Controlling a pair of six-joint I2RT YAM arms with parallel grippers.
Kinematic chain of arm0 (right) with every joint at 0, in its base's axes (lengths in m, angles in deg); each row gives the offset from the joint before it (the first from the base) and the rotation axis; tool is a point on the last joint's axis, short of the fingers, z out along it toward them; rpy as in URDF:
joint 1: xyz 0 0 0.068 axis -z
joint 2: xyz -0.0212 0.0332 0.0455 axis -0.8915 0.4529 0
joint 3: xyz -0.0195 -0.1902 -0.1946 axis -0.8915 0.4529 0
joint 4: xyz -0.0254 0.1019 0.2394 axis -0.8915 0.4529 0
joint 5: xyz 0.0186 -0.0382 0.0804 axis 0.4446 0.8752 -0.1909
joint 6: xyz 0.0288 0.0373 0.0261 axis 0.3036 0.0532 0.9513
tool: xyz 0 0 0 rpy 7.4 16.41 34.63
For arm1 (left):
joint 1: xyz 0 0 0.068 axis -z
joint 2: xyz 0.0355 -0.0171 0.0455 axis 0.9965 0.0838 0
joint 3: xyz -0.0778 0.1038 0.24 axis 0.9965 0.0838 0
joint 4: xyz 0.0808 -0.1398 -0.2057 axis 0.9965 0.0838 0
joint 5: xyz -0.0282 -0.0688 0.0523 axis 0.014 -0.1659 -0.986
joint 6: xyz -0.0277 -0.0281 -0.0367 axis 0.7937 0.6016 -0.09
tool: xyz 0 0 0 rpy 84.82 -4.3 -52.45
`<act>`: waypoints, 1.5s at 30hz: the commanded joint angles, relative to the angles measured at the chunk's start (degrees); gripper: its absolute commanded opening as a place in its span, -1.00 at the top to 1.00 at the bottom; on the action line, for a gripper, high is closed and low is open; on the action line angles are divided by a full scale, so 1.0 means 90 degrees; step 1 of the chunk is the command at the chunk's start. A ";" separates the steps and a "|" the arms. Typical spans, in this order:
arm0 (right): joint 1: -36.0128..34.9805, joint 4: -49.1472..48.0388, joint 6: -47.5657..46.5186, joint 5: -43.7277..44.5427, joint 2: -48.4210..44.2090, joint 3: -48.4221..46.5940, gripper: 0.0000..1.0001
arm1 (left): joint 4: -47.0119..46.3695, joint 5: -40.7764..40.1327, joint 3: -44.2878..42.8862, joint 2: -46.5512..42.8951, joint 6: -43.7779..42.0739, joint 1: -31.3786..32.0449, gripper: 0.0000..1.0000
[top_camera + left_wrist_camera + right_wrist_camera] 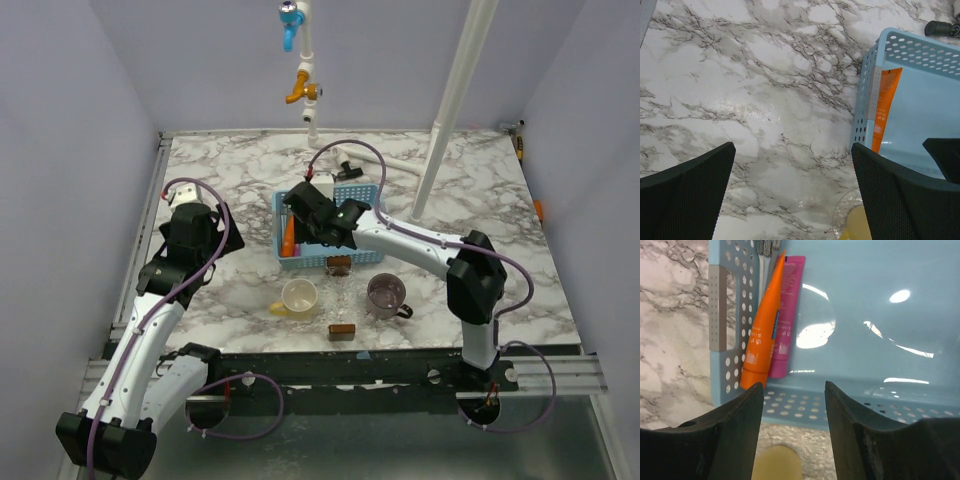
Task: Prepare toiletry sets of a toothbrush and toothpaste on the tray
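The orange toothpaste (762, 325) leans against the left wall of a pale blue perforated basket (720, 310), with a pink tube (785, 315) beside it. Pale toothbrush (762, 265) stems and bristle heads show behind the tubes. My right gripper (793, 390) hovers above the basket's near wall, open, with nothing between its fingers. A clear tray (342, 295) with brown end handles lies in front of the basket. My left gripper (792, 150) hangs wide open over bare marble, left of the basket (867, 90) and apart from the toothpaste (884, 107).
A yellow cup (299, 297) and a purple mug (386, 294) stand on either side of the clear tray. White pipes with blue and orange taps (300, 70) rise at the back, and a white pole (455, 95) slants at the back right. Walls close in both sides.
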 commanded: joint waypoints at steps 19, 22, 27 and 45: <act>0.0327 -0.0562 0.0504 -0.1076 0.2136 -0.1464 -0.19 | -0.0122 0.0190 -0.0076 -0.0007 -0.0067 -0.0035 -0.97; 0.0326 -0.0557 0.0508 -0.1088 0.2240 -0.1487 -0.15 | -0.0126 0.0173 -0.0077 0.0002 -0.0067 -0.0035 -0.97; 0.0332 -0.0566 0.0509 -0.1066 0.2227 -0.1421 0.20 | -0.0121 0.0155 -0.0077 0.0003 -0.0067 -0.0035 -0.97; 0.0383 -0.0998 -0.0146 -0.0266 0.1014 -0.1096 0.53 | -0.0216 0.0502 -0.0067 -0.0021 -0.0178 -0.0035 -0.97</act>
